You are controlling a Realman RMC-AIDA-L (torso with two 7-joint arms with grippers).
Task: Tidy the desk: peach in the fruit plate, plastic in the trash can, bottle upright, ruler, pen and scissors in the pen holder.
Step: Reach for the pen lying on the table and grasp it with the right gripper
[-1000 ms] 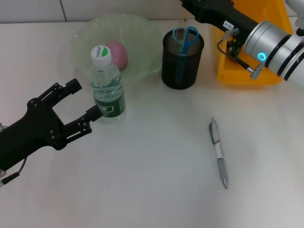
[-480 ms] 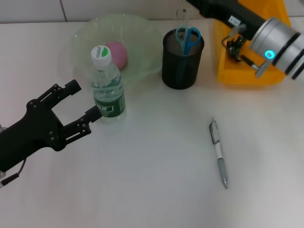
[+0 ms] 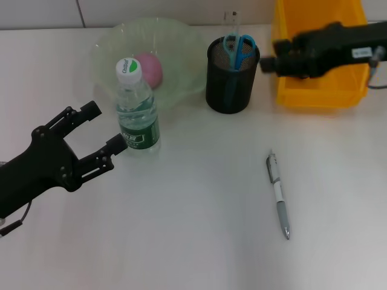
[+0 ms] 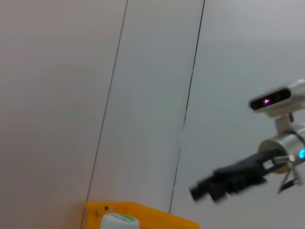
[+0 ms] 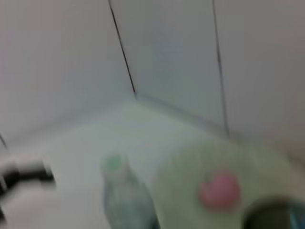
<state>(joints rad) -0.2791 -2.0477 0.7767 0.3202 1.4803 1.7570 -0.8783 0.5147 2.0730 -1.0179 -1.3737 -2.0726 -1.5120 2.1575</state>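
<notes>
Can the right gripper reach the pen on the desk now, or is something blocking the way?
Probably yes. The right gripper hangs by the pen holder, and only bare desk lies between it and the pen.

From where I'm standing, the right gripper (image 3: 269,62) is smearing into a dark blur at the upper right of the head view, so its fingers are impossible to read, and its arm is running off the right edge. The right wrist view is washing out entirely: the bottle (image 5: 125,196) and the peach (image 5: 219,190) are showing only as soft blobs, and the pen holder (image 5: 274,215) is being cut by the lower right corner. In the left wrist view, the bottle's cap is peeking over the bottom edge.
</notes>
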